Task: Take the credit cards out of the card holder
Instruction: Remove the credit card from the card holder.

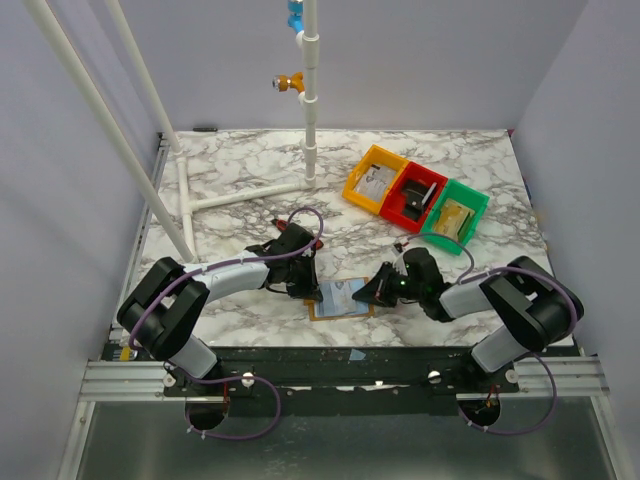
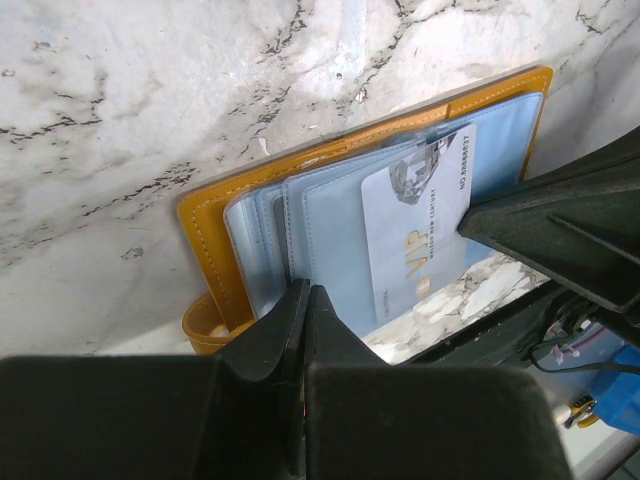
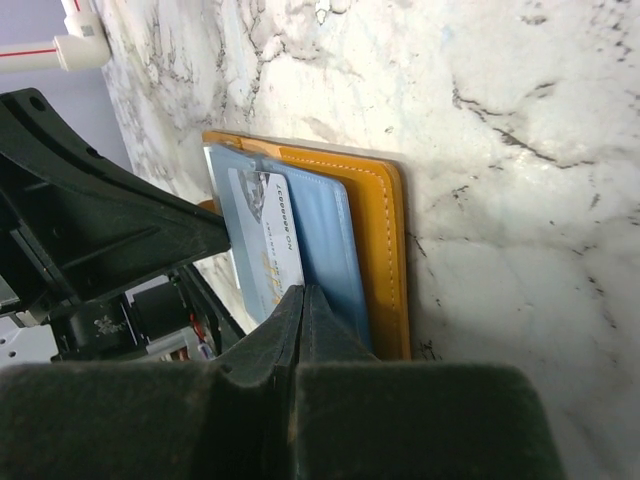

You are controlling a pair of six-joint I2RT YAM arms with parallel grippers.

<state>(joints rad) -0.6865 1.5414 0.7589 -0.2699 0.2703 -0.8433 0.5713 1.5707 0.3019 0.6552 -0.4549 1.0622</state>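
**Top view:** The holder (image 1: 340, 298) is lying open on the marble table (image 1: 240, 190) near the front edge, between the two arms. The left gripper (image 1: 308, 287) is reaching down at its left side and the right gripper (image 1: 375, 291) at its right side. The jaws are showing too small here to read. Three bins, orange (image 1: 372, 178), red (image 1: 417, 196) and green (image 1: 459, 215), are sitting side by side well behind the holder, to the right. A white pipe frame (image 1: 311, 100) is standing at the back.

**Left wrist view:** The left gripper (image 2: 305, 298) is holding its fingers pressed together. Its tip is resting on the holder's pale blue sleeves, just beside the brown border (image 2: 205, 240). Nothing is showing between the fingers. A pale card (image 2: 415, 225) marked VIP is lying slanted over the sleeves, with most of its face showing. The right gripper (image 2: 490, 220) is pointing its dark tip at the card's right edge, touching it or nearly so.

**Right wrist view:** The right gripper (image 3: 303, 300) is also keeping its fingers pressed together. Its tip is sitting where the card (image 3: 270, 240) meets the blue lining. I cannot tell whether it is nipping the card's edge. The holder's brown border (image 3: 385, 250) is lying flat on the marble to the right. The left gripper (image 3: 205, 238) is reaching in from the left, its tip at the card's far edge.
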